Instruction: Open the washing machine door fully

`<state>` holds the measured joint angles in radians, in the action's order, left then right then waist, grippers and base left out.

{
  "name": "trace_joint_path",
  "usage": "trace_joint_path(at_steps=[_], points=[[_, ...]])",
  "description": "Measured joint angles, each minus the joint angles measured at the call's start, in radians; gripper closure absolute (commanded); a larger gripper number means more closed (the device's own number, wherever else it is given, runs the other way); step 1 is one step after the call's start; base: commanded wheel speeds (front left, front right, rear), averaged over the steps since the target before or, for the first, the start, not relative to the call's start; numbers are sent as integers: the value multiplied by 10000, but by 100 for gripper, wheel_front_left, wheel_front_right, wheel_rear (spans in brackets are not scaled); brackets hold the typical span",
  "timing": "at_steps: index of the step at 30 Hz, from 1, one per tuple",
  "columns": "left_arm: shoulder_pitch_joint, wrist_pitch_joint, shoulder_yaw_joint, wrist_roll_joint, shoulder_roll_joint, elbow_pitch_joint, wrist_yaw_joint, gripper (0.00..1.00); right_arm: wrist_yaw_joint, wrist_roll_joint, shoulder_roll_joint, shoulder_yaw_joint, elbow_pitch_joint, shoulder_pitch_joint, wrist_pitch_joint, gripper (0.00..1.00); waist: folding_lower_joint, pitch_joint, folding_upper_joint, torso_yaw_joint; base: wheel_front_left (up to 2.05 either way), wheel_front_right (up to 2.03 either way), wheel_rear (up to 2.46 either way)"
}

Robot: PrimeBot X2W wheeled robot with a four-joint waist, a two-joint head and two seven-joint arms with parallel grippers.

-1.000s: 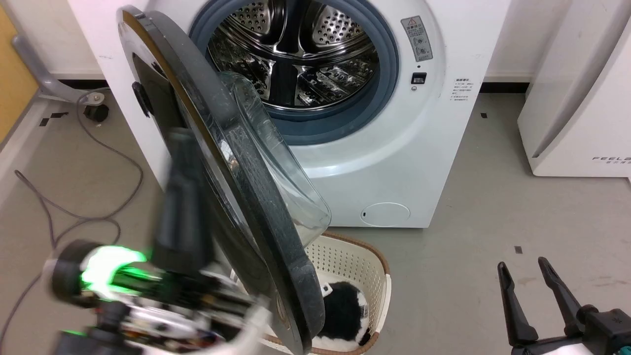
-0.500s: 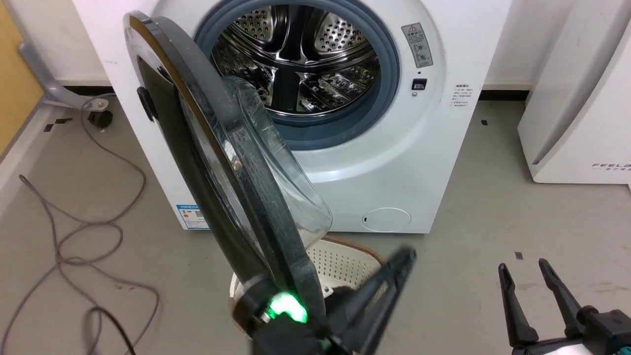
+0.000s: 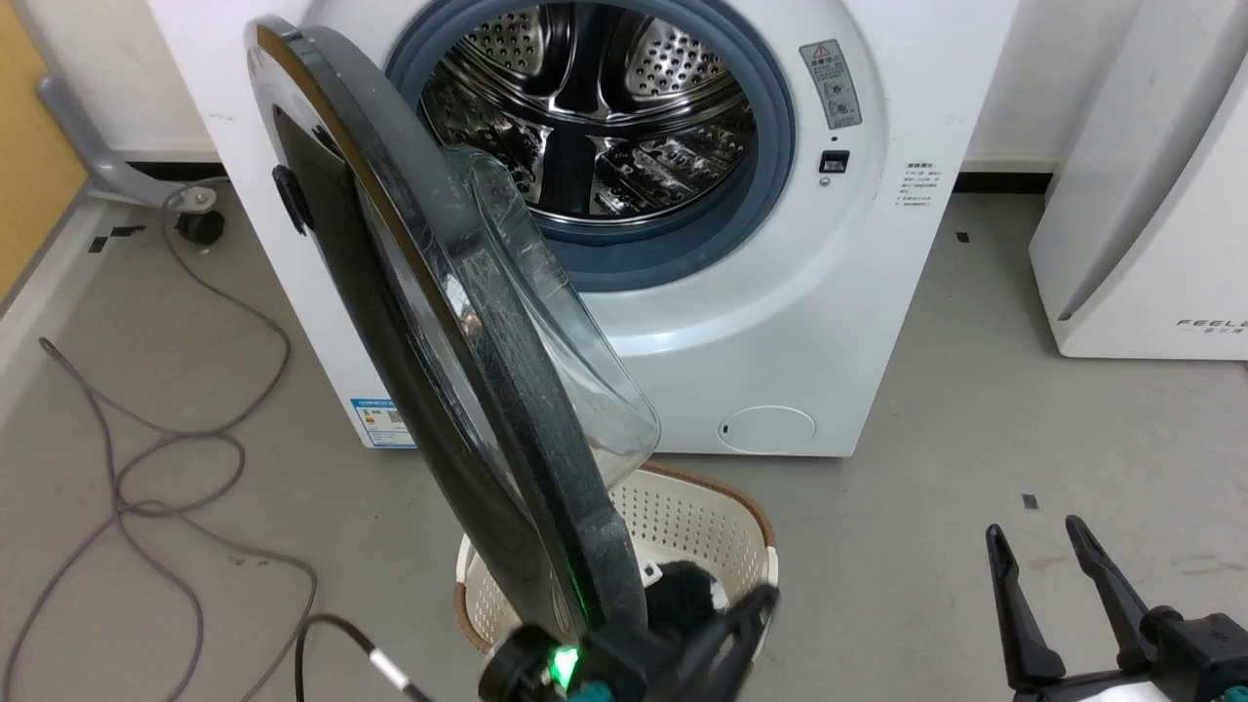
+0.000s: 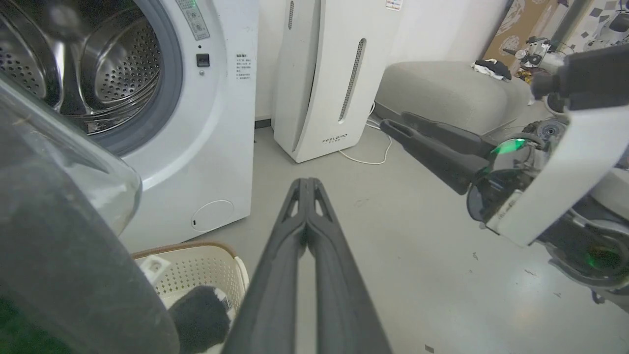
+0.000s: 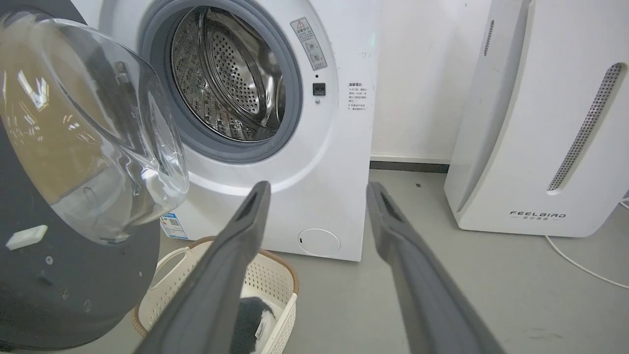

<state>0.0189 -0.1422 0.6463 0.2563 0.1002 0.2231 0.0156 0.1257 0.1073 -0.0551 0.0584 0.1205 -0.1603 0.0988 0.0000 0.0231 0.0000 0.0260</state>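
The washing machine [image 3: 780, 322] stands with its steel drum exposed. Its black washing machine door [image 3: 429, 322] is swung out on the left hinge, nearly edge-on in the head view, glass bowl [image 5: 93, 132] facing right. My left gripper [image 3: 756, 609] is shut on nothing, low at the bottom centre just below the door's free edge and apart from it; in the left wrist view its fingertips [image 4: 307, 183] point over bare floor, with the door [image 4: 54, 246] at the left. My right gripper [image 3: 1048, 546] hangs open at the lower right, far from the door, and is open in its own view [image 5: 318, 189].
A cream laundry basket [image 3: 717, 522] holding a black-and-white item sits on the floor under the door's free edge. A white FEELBIRD appliance [image 3: 1141, 195] stands to the right. Grey cables [image 3: 166, 458] lie on the floor at the left.
My left arm swung from the door's outer left side to below its free edge, then sank lower in view. The door's angle looks the same. The right gripper stayed put.
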Motion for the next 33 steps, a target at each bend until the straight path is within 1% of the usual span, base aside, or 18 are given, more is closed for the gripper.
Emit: trace_joint_path(at_steps=[5, 9, 15, 24, 33], points=[[-850, 554, -186, 56, -326, -961, -385, 100, 0, 25, 0, -25, -42, 4, 2, 0, 0, 135, 0, -1, 0, 0, 0], [-1343, 920, -215, 234, -439, -1732, -880, 100, 0, 132, 2, -84, -121, 20, 42, 0, 0, 262, 0, -48, 0, 0, 0], [-1446, 1007, -169, 378, -472, -2109, -1200, 100, 0, 171, 2, -56, -213, 23, 90, 0, 0, 288, 0, -18, 0, 0, 0], [-923, 1037, -518, 554, -445, -1793, -1824, 100, 0, 247, 2, -33, -334, 25, 100, 0, 0, 221, 0, 121, 0, 0, 0], [244, 844, -863, 629, -58, -650, -2650, 100, 0, 245, 2, 4, -374, 14, 98, 0, 0, 94, 0, 310, 0, 0, 0]])
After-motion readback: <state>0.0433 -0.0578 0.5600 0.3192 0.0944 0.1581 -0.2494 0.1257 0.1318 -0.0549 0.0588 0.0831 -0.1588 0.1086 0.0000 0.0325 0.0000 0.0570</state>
